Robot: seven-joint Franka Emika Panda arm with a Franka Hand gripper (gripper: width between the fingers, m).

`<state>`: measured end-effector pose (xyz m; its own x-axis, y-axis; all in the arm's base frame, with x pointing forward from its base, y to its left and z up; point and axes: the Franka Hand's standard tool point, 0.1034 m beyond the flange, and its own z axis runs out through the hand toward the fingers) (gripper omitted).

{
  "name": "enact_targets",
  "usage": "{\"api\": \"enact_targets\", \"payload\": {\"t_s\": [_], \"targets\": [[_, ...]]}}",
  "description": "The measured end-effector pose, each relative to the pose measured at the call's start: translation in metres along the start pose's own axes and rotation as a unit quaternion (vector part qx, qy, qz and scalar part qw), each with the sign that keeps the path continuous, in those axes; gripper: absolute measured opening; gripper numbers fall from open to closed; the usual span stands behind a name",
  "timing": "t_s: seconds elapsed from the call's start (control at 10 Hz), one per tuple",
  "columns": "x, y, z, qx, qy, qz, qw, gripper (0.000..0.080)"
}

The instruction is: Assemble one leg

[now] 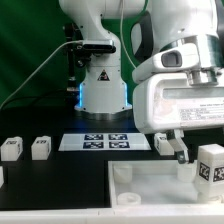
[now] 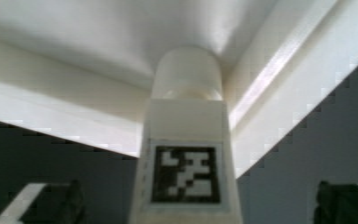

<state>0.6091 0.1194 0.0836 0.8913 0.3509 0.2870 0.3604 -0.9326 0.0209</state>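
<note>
At the exterior view's lower right, the leg (image 1: 210,162) stood upright with its tag face toward the camera, just beside the near edge of the white panel (image 1: 140,190). Couldn't tell from either view whether its foot sat on the worktop (image 1: 60,195) or already in a corner socket. Tool (image 2: 194,203) was fully open and held nothing. In the wrist view the two dark fingers (image 2: 43,203) flanked the leg (image 2: 188,130) with clear gaps on both sides and no contact. The leg was centred between them, tag facing the wrist camera, rounded end pointing away against the panel (image 2: 87,50). Handling, my read: a small moulded plastic block, so light and stiff, not fragile, no give under the pads. The surface looked smooth and glossy, so likely a bit slippery; it would want a square, firm pinch rather than a light one. Best hold looked like the two flat side faces either side of the tag, around mid-body or slightly toward the tag end. I'd stay off the rounded end, where the pads would get little contact and the part could squirt out or twist. An off-centre closure would probably tip it, being tall on a narrow footprint. Two spare legs (image 1: 12,148) (image 1: 42,148) sat at the exterior view's left, well apart from the tool, and the marker board (image 1: 105,142) lay mid-frame in front of the robot base (image 1: 103,95).
</note>
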Motion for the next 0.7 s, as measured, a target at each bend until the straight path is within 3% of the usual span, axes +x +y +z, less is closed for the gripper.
{"api": "enact_targets", "payload": {"t_s": [0.2,0.3,0.4,0.5,0.7], "targets": [[0.009,-0.006,-0.004,0.017,-0.08,0.003,0.997,0.0649],[0.005,-0.008,-0.005,0.029,-0.151,0.007,0.988,0.0649],[0.014,-0.007,-0.004,0.033,-0.187,0.002,0.982,0.0649],[0.023,-0.005,0.001,0.032,-0.177,0.0,0.984,0.0649],[0.021,0.0,0.006,0.032,-0.174,0.0,0.984,0.0649]]}}
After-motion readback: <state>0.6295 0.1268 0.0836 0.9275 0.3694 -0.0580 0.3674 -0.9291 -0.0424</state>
